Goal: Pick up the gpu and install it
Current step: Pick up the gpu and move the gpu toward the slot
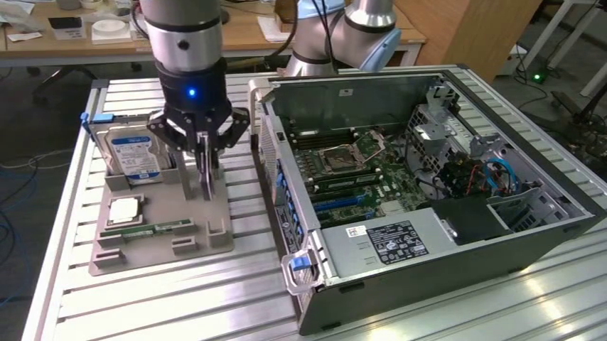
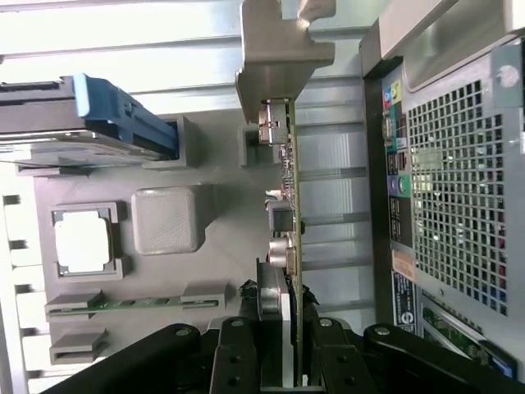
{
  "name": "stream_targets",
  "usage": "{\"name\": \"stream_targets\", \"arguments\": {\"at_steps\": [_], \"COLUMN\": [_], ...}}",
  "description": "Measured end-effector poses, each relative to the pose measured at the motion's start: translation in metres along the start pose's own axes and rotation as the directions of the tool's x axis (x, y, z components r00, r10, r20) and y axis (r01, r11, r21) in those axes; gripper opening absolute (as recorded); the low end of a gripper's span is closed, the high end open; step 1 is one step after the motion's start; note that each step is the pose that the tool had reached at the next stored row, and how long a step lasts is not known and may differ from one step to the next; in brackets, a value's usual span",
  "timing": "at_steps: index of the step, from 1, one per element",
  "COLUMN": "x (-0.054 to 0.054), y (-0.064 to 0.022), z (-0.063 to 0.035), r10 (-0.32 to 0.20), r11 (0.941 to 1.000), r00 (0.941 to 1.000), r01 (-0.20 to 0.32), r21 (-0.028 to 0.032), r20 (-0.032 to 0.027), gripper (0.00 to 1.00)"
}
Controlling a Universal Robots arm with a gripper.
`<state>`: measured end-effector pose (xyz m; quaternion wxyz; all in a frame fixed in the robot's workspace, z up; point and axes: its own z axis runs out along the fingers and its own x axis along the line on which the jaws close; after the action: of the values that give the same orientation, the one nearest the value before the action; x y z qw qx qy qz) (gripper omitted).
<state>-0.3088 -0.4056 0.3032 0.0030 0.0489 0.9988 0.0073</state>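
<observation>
The gpu (image 1: 207,183) is a thin dark card standing on edge over the grey parts holder (image 1: 213,238), next to the open computer case (image 1: 408,177). My gripper (image 1: 203,162) comes straight down on it, a finger on each broad face, shut on the card's upper edge. In the wrist view the gpu (image 2: 289,164) shows edge-on with its silvery bracket (image 2: 279,57) at the far end, and my gripper (image 2: 295,341) clamps it. The card's lower edge is clear above the holder, out of its slot.
The holder (image 2: 213,139) also carries a silver hard drive (image 1: 133,153) in a blue bracket (image 2: 123,115), a square processor chip (image 1: 124,209) and a slim green memory stick (image 1: 142,229). The case lies open-side up with its motherboard (image 1: 351,163) exposed. The case's perforated rear panel (image 2: 451,164) is close beside the card.
</observation>
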Motion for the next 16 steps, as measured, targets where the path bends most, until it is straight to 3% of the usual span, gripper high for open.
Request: {"name": "stream_targets", "arguments": {"at_steps": [10,16], "x": [0.000,0.000], "y": [0.0005,0.0009], "z": [-0.0347,-0.0612], "r10": [0.000,0.000], "r11": [1.0000,1.0000], "r00": [1.0000,1.0000], "r01": [0.000,0.000], "r21": [0.0000,-0.0001], "r20": [0.0000,0.0001], "gripper": [0.29,0.29]}}
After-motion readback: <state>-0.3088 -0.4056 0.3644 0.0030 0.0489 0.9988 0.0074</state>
